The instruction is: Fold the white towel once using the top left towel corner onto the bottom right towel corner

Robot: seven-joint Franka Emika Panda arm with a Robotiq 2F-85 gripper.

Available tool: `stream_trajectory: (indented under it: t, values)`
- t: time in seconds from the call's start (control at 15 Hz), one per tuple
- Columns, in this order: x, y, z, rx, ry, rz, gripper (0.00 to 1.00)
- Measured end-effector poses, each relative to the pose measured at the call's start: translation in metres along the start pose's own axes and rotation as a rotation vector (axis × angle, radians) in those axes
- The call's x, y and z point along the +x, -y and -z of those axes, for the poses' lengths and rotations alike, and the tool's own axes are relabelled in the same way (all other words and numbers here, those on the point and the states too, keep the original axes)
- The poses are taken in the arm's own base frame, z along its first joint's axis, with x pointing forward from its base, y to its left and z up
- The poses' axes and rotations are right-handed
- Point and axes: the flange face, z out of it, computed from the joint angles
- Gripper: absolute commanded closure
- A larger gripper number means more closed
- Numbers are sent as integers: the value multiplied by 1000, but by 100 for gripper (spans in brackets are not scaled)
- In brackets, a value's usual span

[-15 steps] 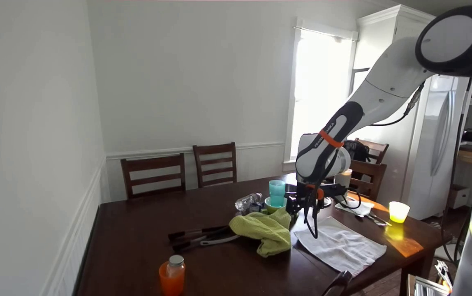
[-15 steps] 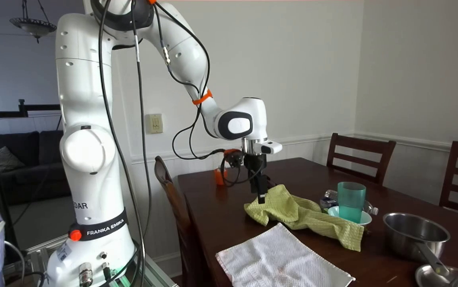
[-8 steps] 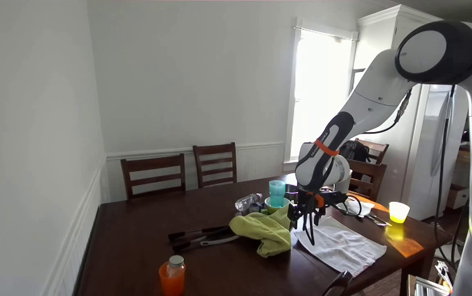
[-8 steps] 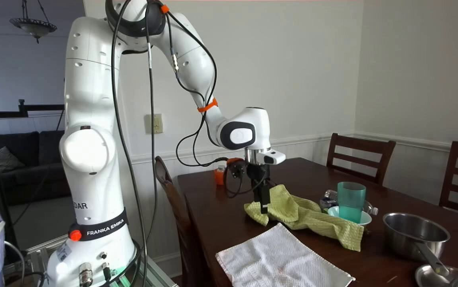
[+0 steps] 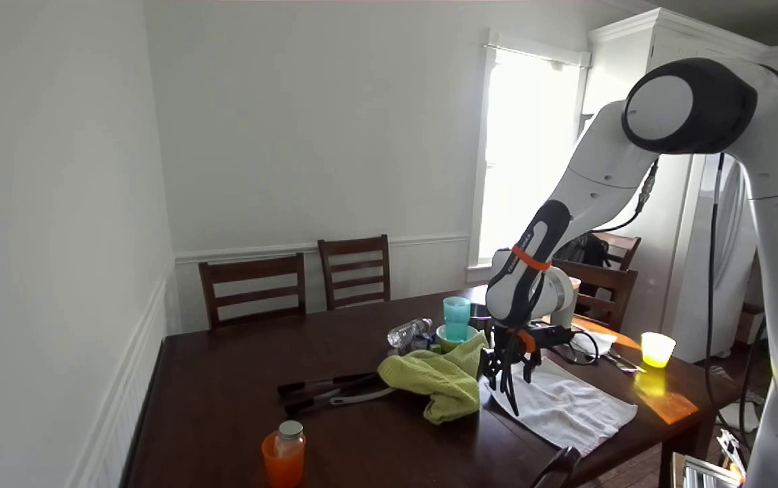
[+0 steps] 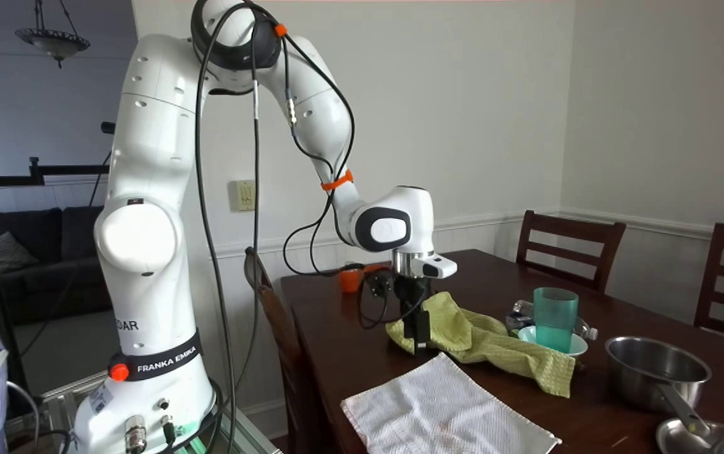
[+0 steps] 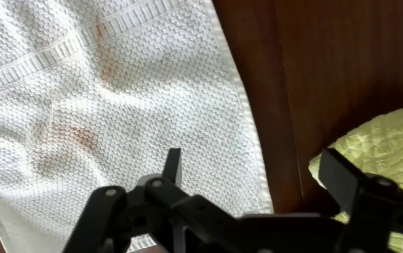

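Note:
The white towel [image 5: 568, 407] lies spread out with wrinkles on the dark table; it shows also in the other outside picture [image 6: 444, 410] and fills the left of the wrist view [image 7: 159, 95]. My gripper [image 7: 252, 153] is open wide and empty. In the wrist view one finger is over the white towel and the opposite finger overlaps the green towel [image 7: 391, 144], with the white towel's side edge between them. In both exterior views the gripper [image 5: 512, 379] hangs pointing down near the towel's corner beside the green towel. The corner nearest the gripper base is partly hidden in the wrist view.
The crumpled green towel [image 6: 482, 343] lies right beside the gripper. A teal cup [image 6: 555, 318] in a bowl, a clear bottle [image 5: 408, 332], a steel pot [image 6: 655, 372], an orange cup [image 5: 284, 461] and a yellow cup [image 5: 657, 349] stand on the table.
The arm has reached forward and my gripper has come down closer to the table, near the white towel's corner. Both towels lie as before. The gripper holds nothing.

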Motion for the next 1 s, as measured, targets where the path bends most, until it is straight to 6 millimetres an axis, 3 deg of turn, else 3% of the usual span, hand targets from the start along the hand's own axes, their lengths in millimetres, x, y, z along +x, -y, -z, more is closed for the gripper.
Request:
stream_trajectory:
  t: [0.33, 1.0]
  values:
    - [23, -9, -21, -33, -1, -17, 0]
    - [55, 7, -36, -44, -28, -6, 0]
